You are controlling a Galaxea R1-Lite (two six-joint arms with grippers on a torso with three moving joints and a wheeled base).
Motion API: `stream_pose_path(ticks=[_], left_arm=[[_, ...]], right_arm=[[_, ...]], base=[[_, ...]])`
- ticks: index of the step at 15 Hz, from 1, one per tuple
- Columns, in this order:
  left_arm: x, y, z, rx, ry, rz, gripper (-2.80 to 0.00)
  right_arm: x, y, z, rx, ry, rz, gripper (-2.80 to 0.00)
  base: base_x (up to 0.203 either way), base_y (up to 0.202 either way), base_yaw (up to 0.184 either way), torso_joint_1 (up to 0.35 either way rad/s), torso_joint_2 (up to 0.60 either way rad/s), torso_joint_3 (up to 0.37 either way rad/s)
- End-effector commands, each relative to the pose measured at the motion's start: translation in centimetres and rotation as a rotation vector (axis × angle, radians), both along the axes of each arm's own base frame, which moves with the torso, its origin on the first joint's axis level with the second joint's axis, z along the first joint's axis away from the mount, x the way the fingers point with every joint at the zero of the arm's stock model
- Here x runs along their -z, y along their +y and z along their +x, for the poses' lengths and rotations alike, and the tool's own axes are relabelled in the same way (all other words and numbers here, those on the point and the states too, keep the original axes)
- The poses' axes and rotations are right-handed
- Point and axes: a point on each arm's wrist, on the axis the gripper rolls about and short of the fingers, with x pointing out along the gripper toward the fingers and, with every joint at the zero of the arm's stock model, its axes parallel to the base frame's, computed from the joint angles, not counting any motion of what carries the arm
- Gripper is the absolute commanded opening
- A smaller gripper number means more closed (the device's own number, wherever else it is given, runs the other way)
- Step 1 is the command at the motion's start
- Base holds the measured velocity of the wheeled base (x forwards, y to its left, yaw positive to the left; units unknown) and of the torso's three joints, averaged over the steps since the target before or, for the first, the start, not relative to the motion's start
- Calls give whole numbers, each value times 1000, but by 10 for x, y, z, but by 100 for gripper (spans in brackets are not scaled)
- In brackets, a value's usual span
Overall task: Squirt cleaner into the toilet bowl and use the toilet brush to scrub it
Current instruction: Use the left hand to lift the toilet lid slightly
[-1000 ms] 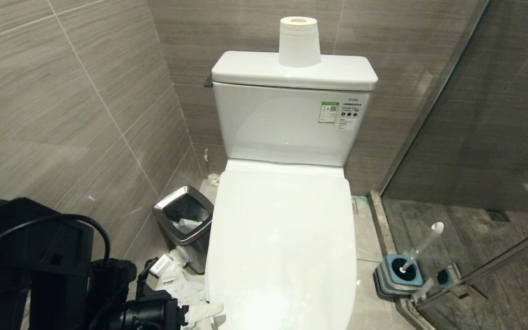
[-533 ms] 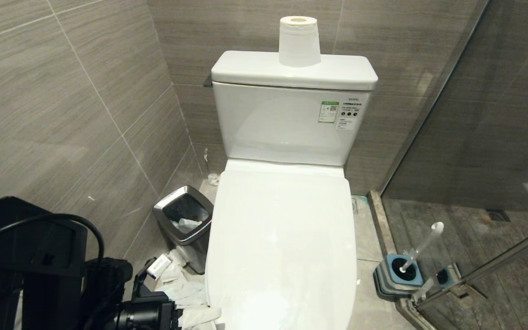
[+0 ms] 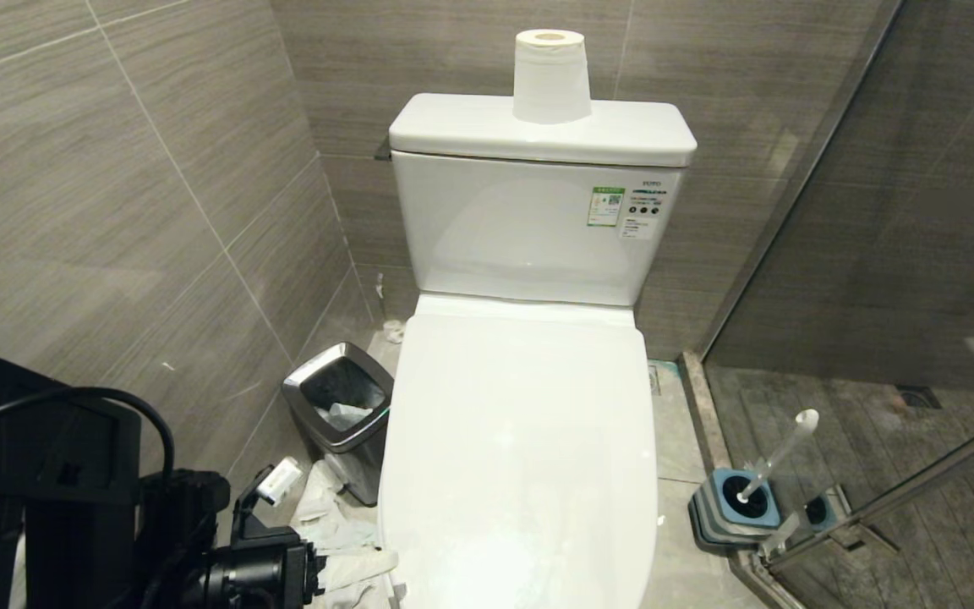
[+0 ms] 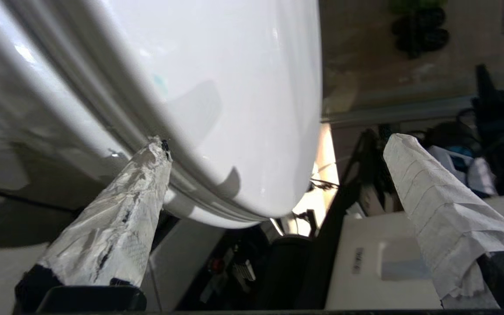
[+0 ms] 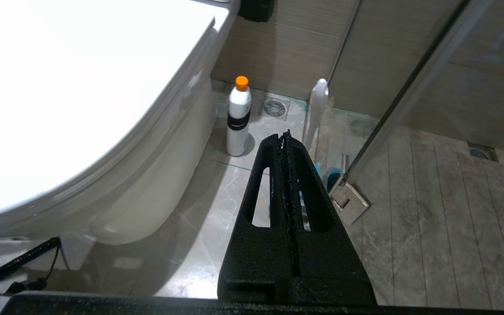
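Head view: the toilet lid (image 3: 521, 440) lies shut, glossy and probably slippery, best lifted under its front edge. Left pincer (image 4: 274, 175) gapes wide there, empty; right pincer (image 5: 285, 142) is closed, empty.

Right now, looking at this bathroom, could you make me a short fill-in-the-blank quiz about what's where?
1. The toilet lid is ____.
2. A roll of toilet paper stands on top of the ____.
3. The cleaner bottle on the floor has a cap coloured ____.
4. The left claw, its fingers wrapped in white, is ____ beside the toilet's front edge; the right claw is shut.

Missing words: closed; tank; orange; open
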Motion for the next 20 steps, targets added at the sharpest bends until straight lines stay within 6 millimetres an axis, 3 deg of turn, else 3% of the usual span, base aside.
stream_pose_path(ticks=[1,16,20], left_arm=[[4,1,3,-33,4,20,0],[12,-19,-5,-50,10,109,0],[8,-29,-17,3,22,109,0]], right_arm=[[4,0,1,-1,11,-1,-280],[4,0,1,-1,12,-1,-280],[3,0,1,-1,10,-1,-280]], base=[[0,0,0,0,0,0],[0,0,0,0,0,0],[0,0,0,0,0,0]])
